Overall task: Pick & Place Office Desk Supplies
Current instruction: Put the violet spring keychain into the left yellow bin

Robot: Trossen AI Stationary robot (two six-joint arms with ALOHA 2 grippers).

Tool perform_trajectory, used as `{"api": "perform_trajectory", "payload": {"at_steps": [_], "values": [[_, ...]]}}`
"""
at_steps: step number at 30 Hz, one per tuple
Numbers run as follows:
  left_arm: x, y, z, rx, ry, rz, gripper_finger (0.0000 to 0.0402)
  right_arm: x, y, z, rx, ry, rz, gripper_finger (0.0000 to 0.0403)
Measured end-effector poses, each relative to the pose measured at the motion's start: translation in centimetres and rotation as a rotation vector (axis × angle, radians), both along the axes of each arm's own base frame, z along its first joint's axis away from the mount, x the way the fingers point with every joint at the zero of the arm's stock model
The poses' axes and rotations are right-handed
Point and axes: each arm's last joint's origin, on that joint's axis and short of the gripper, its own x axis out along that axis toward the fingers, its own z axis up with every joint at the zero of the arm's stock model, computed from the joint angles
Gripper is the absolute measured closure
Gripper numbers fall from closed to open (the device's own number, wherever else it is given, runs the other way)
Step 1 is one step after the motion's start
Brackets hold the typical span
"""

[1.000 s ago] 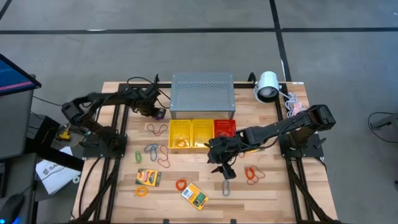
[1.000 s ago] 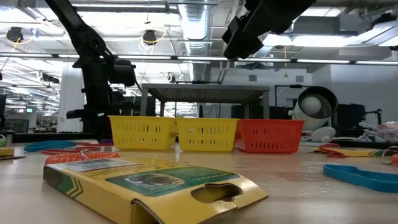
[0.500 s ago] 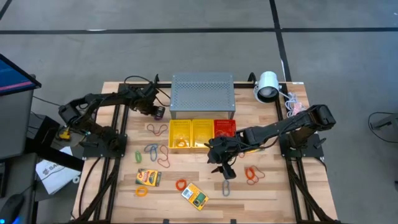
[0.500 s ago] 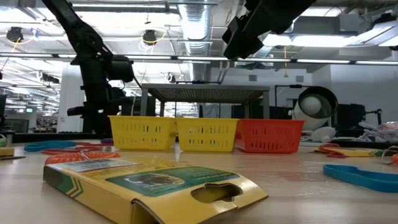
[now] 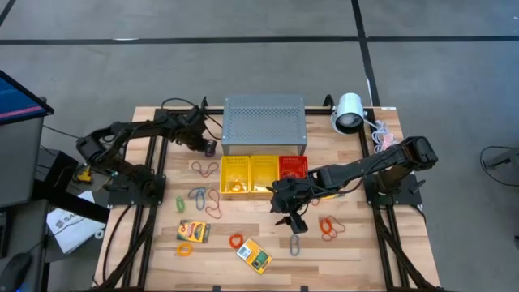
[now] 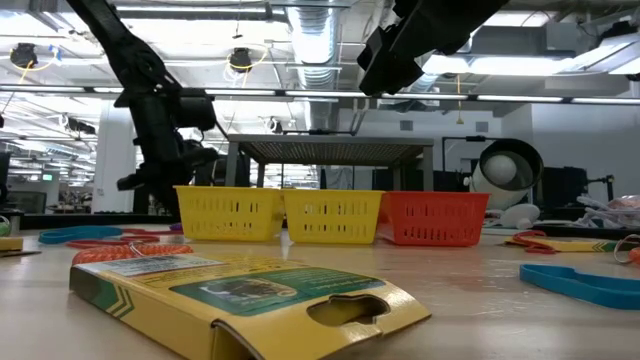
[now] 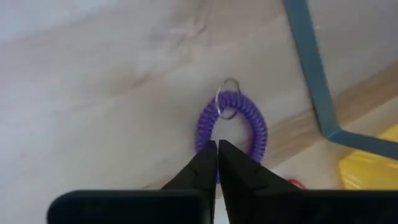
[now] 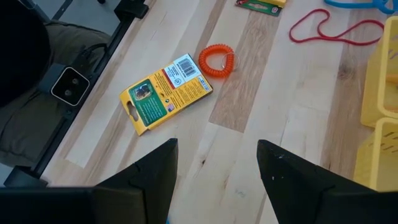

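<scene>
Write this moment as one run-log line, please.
left tool: shut, at purple coil | right tool: open, above table | baskets: mid-table

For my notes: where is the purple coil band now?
In the left wrist view, the purple coil band lies on the wood, just ahead of the shut left gripper, near a yellow basket.

No text can be read; print on the yellow-and-green card box is too small

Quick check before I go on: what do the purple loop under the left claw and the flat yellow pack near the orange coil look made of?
Purple loop: likely flexible plastic, a tightly wound coil with ribbed turns and a thin shiny metal ring. Yellow pack: looks like printed card, flat with crisp edges, a barcode label and a punched hang slot. Orange coil: the same ribbed plastic look.
</scene>
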Motion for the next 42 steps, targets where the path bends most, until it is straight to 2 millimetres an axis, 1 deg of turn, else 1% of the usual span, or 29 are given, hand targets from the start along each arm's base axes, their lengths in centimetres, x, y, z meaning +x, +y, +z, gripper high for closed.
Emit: {"api": "perform_trajectory", "payload": {"at_steps": [3, 5, 14, 18, 21, 26, 33, 42], "values": [[0.0, 0.1, 0.1, 0.022, 0.004, -0.005, 0.037, 0.0, 0.0, 0.0, 0.0, 0.0, 0.0, 0.0191], [0.0, 0.1, 0.1, 0.027, 0.005, -0.019, 0.0352, 0.0, 0.0, 0.0, 0.0, 0.0, 0.0, 0.0191], [0.1, 0.0, 0.1, 0.009, -0.015, -0.029, 0.0231, 0.0, 0.0, 0.0, 0.0, 0.0, 0.0, 0.0191], [0.0, 0.0, 0.1, 0.025, 0.002, -0.02, 0.0198, 0.0, 0.0, 0.0, 0.0, 0.0, 0.001, 0.0191], [-0.2, 0.0, 0.1, 0.045, 0.051, -0.004, 0.0189, 0.0, 0.0, 0.0, 0.0, 0.0, 0.001, 0.0191], [-0.3, 0.0, 0.1, 0.05, 0.08, 0.004, 0.019, 0.0, 0.0, 0.0, -0.002, -0.001, 0.002, 0.0191], [0.3, -0.7, 0.0, 0.079, 0.109, -0.026, 0.0192, 0.0, 0.0, 0.0, -0.004, -0.002, 0.005, 0.0191], [1.0, -0.6, -1.7, 0.037, 0.168, -0.029, 0.0192, 0.0, 0.0, 0.0, -0.01, -0.006, 0.012, 0.0191]]}}
